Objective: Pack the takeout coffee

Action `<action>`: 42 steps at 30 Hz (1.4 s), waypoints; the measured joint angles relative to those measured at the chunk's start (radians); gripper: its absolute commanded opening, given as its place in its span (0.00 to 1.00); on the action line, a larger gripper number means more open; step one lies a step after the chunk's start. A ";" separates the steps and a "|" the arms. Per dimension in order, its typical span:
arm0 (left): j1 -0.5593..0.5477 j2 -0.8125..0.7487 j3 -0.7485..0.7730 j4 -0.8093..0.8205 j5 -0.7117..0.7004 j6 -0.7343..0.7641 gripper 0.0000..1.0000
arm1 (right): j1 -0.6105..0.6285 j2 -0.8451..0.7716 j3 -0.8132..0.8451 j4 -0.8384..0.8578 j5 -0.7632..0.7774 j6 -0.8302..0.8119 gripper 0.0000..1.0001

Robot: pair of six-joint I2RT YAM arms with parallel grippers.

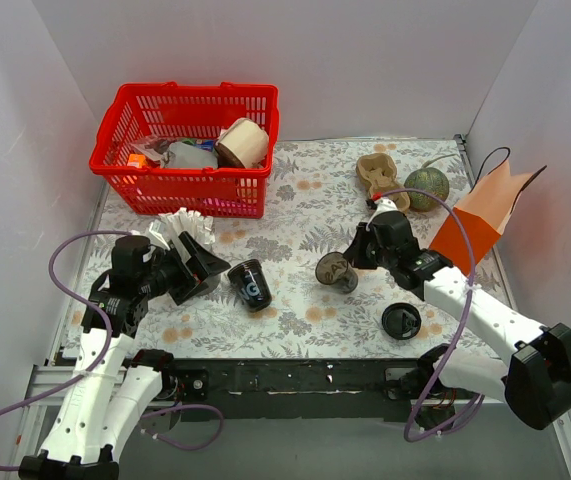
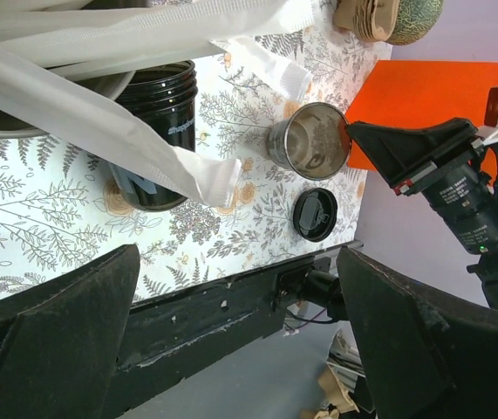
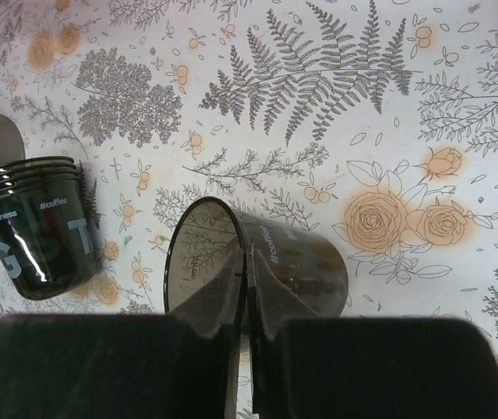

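Coffee cup (image 1: pixel 252 283) on counter (image 1: pixel 295 215) beside released left claw (image 1: pixel 210 266); right claw (image 3: pixel 247 284) clenched on rim of tipped cup (image 3: pixel 296 266).

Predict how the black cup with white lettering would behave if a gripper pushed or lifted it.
The black cup lies on its side and seems narrower at the base, so a push would probably roll it in a curve. Its glossy surface may slip in the jaws.

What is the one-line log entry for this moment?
left jaws: open, beside black coffee cup | right jaws: shut on rim of tipped translucent cup | black lid: loose on table
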 measured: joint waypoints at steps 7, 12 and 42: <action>0.000 0.000 0.000 -0.009 -0.012 0.006 0.98 | -0.016 -0.060 -0.014 -0.016 0.012 0.011 0.58; 0.000 -0.001 0.000 -0.028 -0.030 0.017 0.98 | -0.016 -0.085 -0.006 -0.059 0.004 -0.053 0.72; 0.000 -0.093 -0.031 -0.155 -0.135 0.043 0.98 | 0.423 0.674 0.685 -0.572 0.569 0.067 0.67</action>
